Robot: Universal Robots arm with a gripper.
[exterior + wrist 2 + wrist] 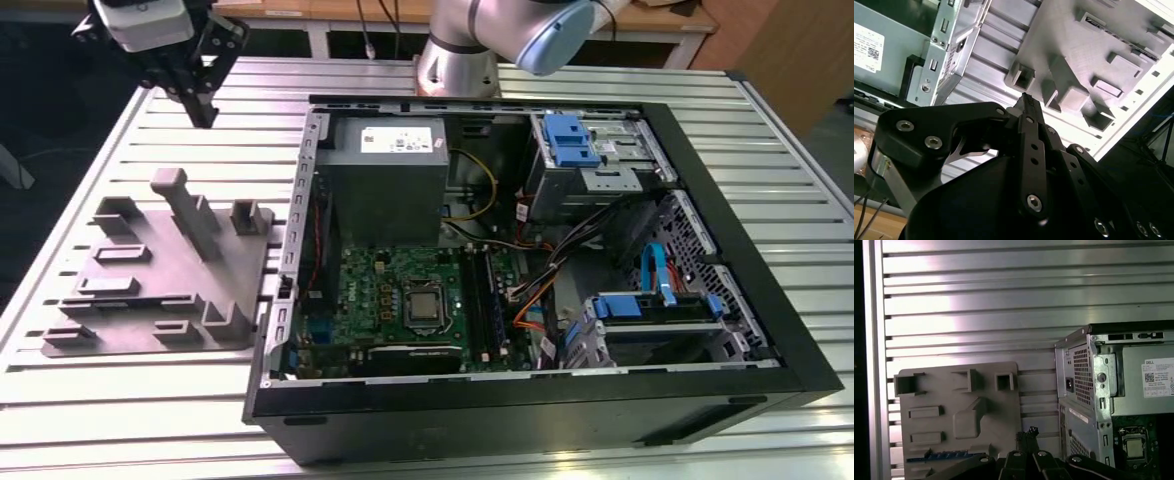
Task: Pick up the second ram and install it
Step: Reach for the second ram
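I log the gripper (204,118) hanging high over the slatted surface (120,420), near the grey fixture plate (147,265) that lies just beside the open computer case (534,415). In both wrist views its jaws are clenched tip to tip. A long, thin dark strip edged in blue, which I take for the second ram (941,456), lies along one edge of the fixture plate, untouched by the jaws.

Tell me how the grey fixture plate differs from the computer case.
The fixture plate is grey, low and flat, with upright blocks; the computer case is black, a deep open box holding a green board. The plate is smaller than the case. Both lie on the ribbed metal table.
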